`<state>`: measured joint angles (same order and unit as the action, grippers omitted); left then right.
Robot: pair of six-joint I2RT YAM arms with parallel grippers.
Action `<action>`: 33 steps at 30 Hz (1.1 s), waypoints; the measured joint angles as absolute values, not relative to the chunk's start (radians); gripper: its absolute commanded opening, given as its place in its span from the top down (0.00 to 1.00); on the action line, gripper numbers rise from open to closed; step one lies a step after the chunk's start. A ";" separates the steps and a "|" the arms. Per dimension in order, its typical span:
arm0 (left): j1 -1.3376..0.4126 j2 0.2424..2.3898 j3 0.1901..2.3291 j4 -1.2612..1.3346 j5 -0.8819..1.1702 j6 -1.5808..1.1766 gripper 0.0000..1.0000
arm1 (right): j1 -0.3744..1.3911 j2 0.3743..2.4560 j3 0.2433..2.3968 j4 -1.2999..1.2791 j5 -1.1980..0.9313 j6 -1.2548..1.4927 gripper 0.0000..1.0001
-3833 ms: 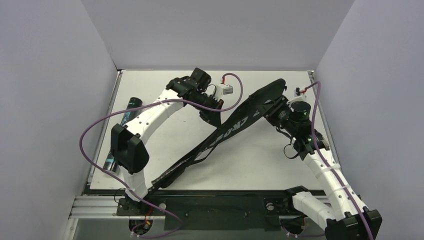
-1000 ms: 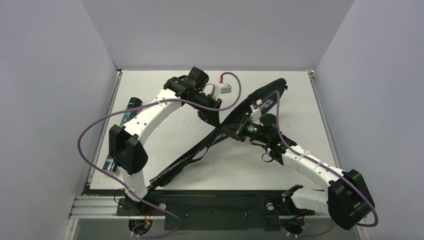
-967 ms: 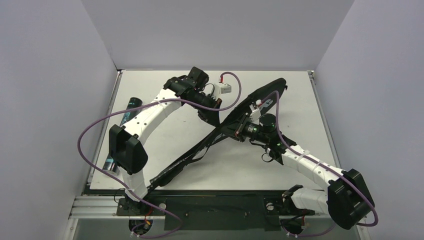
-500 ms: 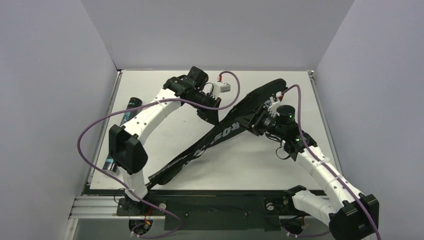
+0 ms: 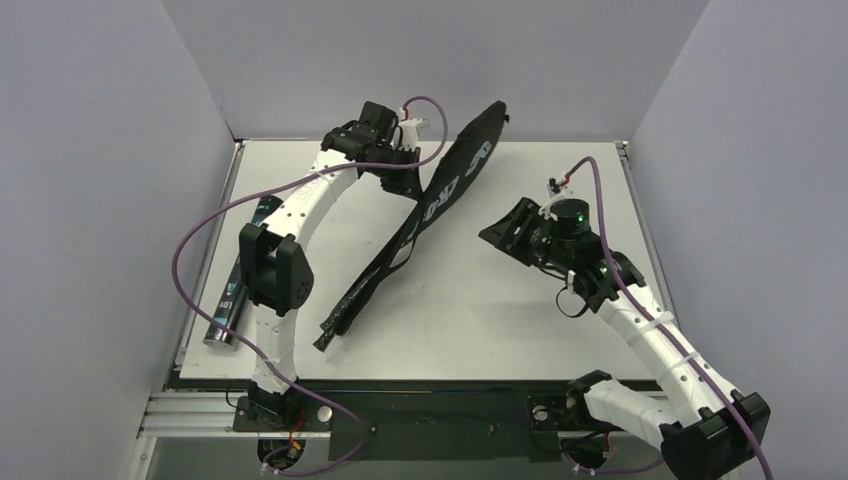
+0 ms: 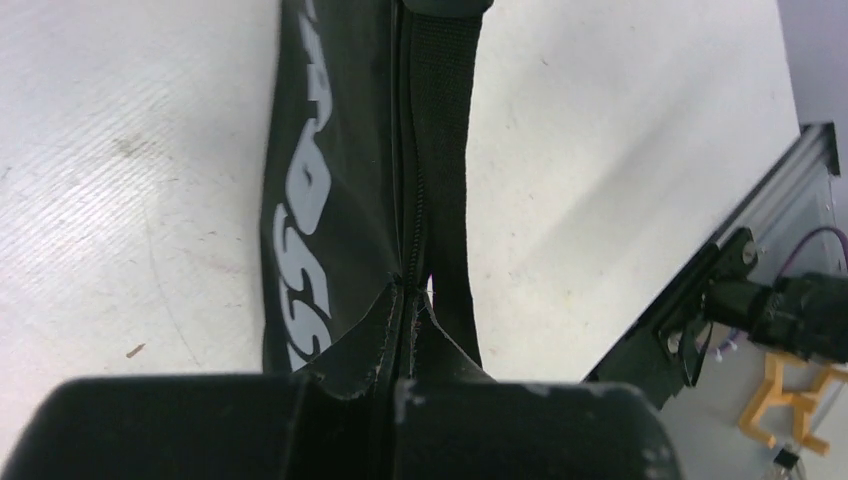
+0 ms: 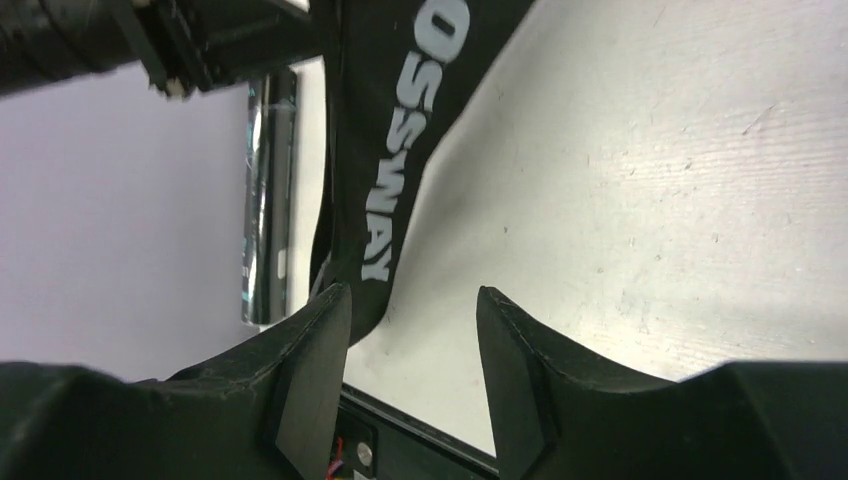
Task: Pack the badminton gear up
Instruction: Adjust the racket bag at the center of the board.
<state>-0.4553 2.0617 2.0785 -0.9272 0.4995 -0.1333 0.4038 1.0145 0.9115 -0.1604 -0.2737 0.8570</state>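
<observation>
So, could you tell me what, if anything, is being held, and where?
The left gripper pinches the racket bag at its zipper seam; the right gripper, open, holds nothing.

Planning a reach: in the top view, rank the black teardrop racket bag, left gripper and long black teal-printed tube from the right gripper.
From the right gripper:
1. racket bag, just to its left.
2. left gripper, beyond, clamping it.
3. tube, along the left edge.

Table (image 5: 520,330): white top, scuffed and finely scratched.
Walls (image 5: 430,60): plain pale lavender, standing at the table's left, far and right sides.
Rail (image 5: 190,412): ribbed aluminium, along the table's near edge.
Bracket (image 6: 778,392): yellow-orange, past the table's edge, partly seen.
</observation>
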 measured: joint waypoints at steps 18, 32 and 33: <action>-0.449 2.080 2.024 -0.841 0.397 -0.405 1.00 | 0.733 1.395 1.123 -0.145 -0.194 0.734 0.47; -0.449 1.984 1.887 -0.804 0.408 -0.497 1.00 | 0.827 1.573 1.285 -0.136 -0.086 0.647 0.47; -0.449 1.980 1.882 -0.803 0.409 -0.500 1.00 | 0.830 1.592 1.291 -0.143 -0.068 0.640 0.47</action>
